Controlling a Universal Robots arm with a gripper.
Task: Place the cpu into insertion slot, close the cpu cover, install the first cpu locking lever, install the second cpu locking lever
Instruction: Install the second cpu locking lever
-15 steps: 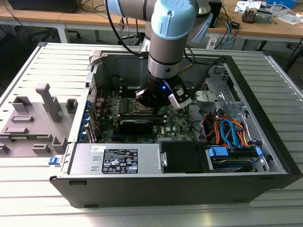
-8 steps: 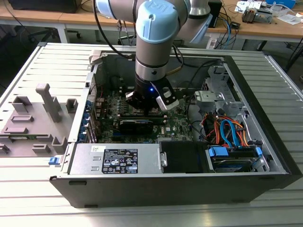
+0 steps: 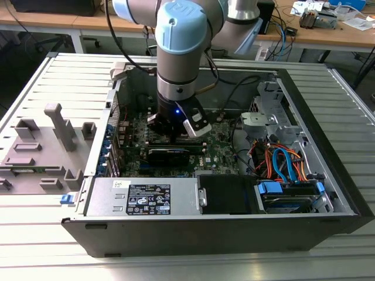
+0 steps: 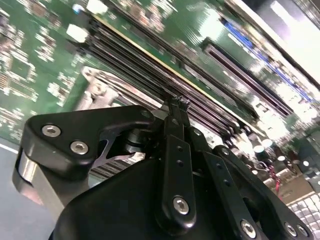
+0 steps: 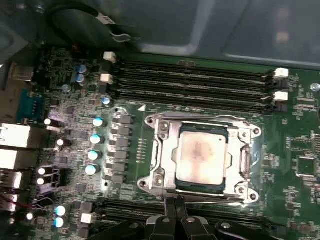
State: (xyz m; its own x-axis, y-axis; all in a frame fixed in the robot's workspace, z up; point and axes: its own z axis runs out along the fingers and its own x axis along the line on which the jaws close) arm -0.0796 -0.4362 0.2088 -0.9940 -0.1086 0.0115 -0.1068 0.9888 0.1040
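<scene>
Chip: the small square silver-topped cpu lay seated in the dark square insertion slot.
Cover: the thin silvery cpu cover lay flat around it.
Pincer: the black gripper hung pinched together, empty, at the socket's edge.

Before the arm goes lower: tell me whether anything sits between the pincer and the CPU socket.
Nothing visible does. In the first wrist view the black pincer is at the socket's edge, where the square silvery-topped CPU lies under the silvery metal frame cover, with long black memory slots along two sides of it.
</scene>
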